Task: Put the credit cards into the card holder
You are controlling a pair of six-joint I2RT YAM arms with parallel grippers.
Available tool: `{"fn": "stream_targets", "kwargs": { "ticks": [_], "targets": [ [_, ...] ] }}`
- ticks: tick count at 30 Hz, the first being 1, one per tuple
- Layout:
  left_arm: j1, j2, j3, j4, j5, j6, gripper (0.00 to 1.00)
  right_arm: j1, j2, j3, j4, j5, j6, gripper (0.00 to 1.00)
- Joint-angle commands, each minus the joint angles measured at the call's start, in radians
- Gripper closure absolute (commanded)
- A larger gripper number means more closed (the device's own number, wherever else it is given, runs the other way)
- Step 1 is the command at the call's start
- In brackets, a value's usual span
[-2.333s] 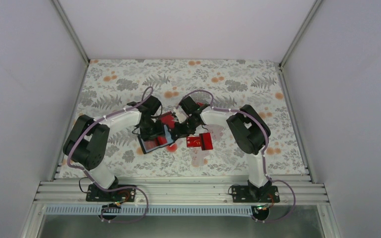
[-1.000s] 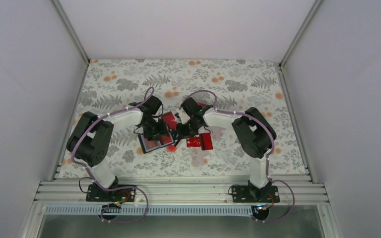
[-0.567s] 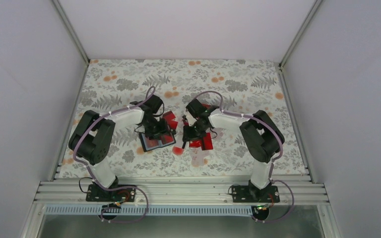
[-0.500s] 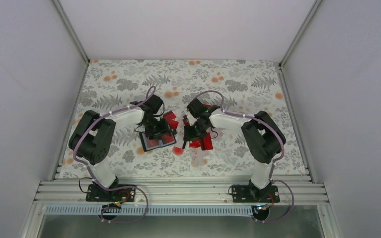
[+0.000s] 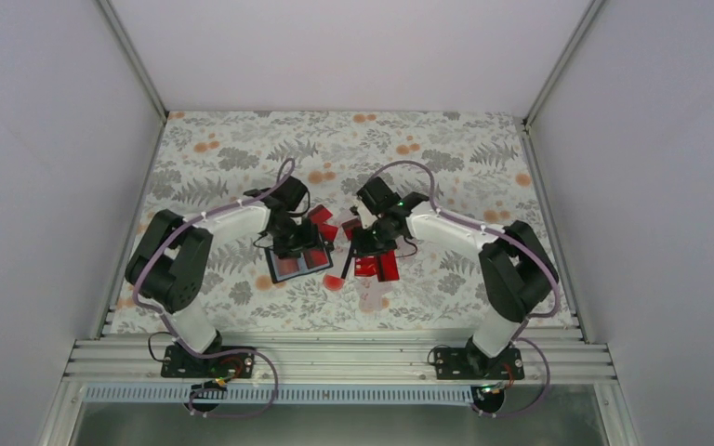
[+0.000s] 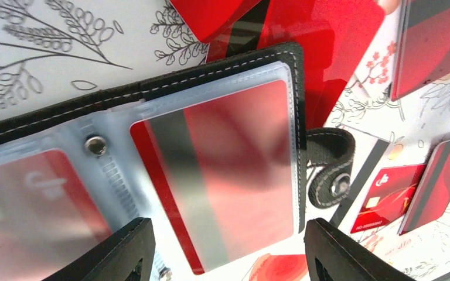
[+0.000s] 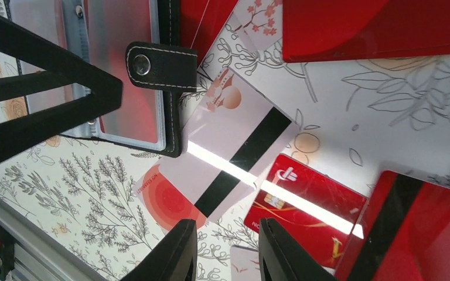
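The left arm [image 5: 232, 221] and right arm [image 5: 446, 230] are built alike: smooth white link shells between bulky, rounded black joint housings. A lilac cable [image 5: 279, 177] runs along each arm, tied to the shell at intervals and looping free near the wrist. Each arm stands on a black base plate [image 5: 206, 360] with thin red and dark wires beside it. A small green light [image 5: 389, 201] glows on the right wrist. The left claw [image 6: 228, 246] and right claw [image 7: 225, 246] have matte black, flat-faced, angular fingers.
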Motion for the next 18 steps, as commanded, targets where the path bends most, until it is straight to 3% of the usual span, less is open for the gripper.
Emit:
{"fn": "stream_targets", "kwargs": {
  "ticks": [1,7,10,18],
  "targets": [
    [-0.004,-0.082,0.024,-0.045,-0.069,0.022,0.33,-0.009,-0.074,0.020,-0.048,0.080,0.032,0.71],
    [-0.003,-0.182,0.058,-0.116,-0.151,0.041,0.29,-0.009,-0.157,0.049,-0.097,0.200,0.065,0.64],
    [-0.003,-0.244,0.092,-0.153,-0.203,0.062,0.29,-0.009,-0.209,0.082,-0.118,0.263,0.072,0.56],
    [-0.003,-0.367,0.288,-0.271,-0.398,0.167,0.20,-0.010,-0.320,0.218,-0.158,0.386,0.074,0.03]
  ]
}}
